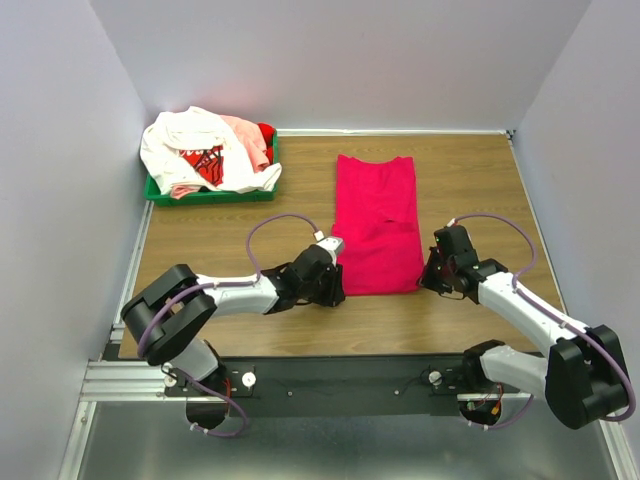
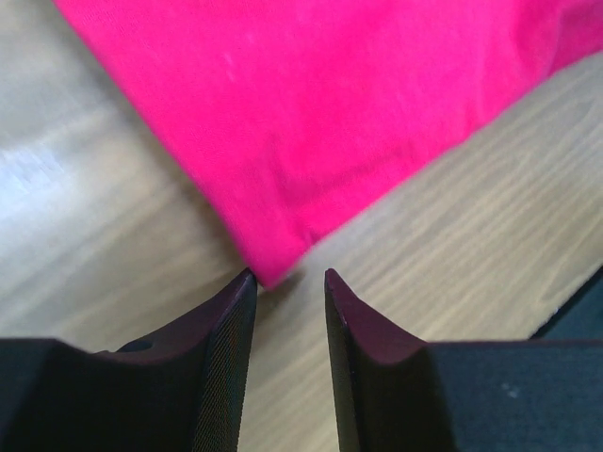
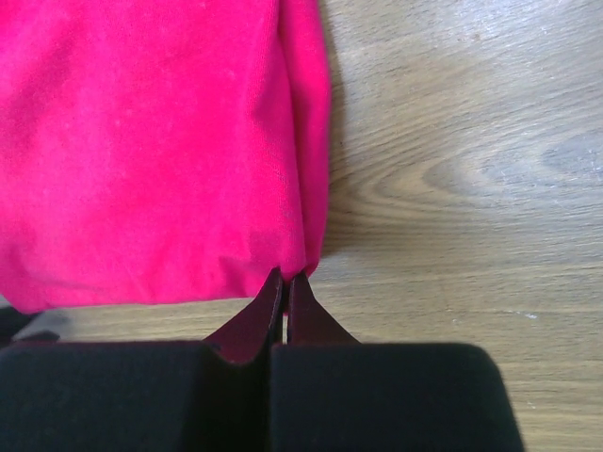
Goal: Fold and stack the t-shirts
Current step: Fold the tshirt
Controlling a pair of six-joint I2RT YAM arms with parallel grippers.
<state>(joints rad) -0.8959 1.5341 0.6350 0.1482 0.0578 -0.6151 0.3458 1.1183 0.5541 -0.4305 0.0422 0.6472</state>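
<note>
A magenta-red t-shirt (image 1: pixel 377 225) was laid flat on the bench (image 1: pixel 470 180) as a long folded strip, set about midway between the left and right edges. Its length ran from near the far edge towards the near edge. The left jaws were lowered to the strip's near left corner. They were parted only narrowly, and the cloth corner (image 2: pixel 273 264) was seen just beyond their tips, not between them. The right jaws were placed at the strip's near right corner (image 3: pixel 303 254) and were pressed almost together, their tips touching the hem. Whether any cloth was pinched there could not be told.

At the far left corner of the bench a green tray (image 1: pixel 215 196) was heaped with three more shirts. A white t-shirt (image 1: pixel 180 140) with a red print was spread over the top. A pale pink t-shirt (image 1: pixel 245 135) and a red t-shirt (image 1: pixel 266 133) were bunched at the tray's right side.
</note>
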